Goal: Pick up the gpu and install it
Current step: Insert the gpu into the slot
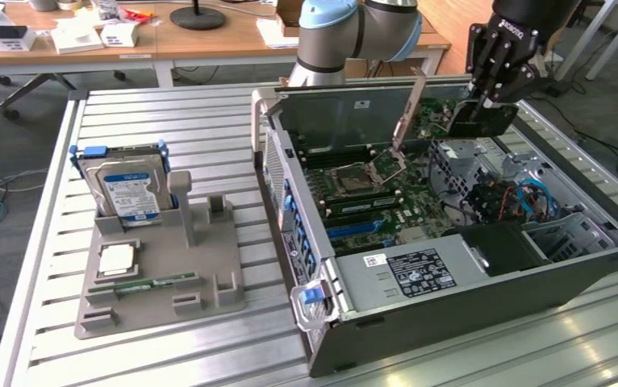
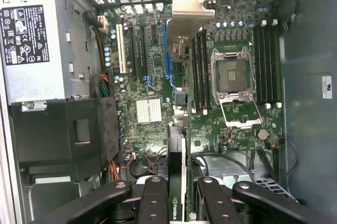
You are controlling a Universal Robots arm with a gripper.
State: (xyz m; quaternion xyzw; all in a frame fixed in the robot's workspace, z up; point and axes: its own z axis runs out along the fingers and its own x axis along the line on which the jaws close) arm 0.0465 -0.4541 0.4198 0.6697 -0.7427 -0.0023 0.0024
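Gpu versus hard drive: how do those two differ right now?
The gpu hangs in the gripper over the open case; the hard drive stands in a grey holder on the table. The gpu is dark and thin; the hard drive is silver and thicker, with a blue and white label. Both are on edge rather than lying flat.

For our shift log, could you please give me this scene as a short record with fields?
jaws: shut on the gpu, card edge-on between them
gpu position: held over the motherboard of the open computer case, not in a slot
CPU socket: open, empty
grey holder: on the exterior view's left; carries hard drive, CPU, RAM stick
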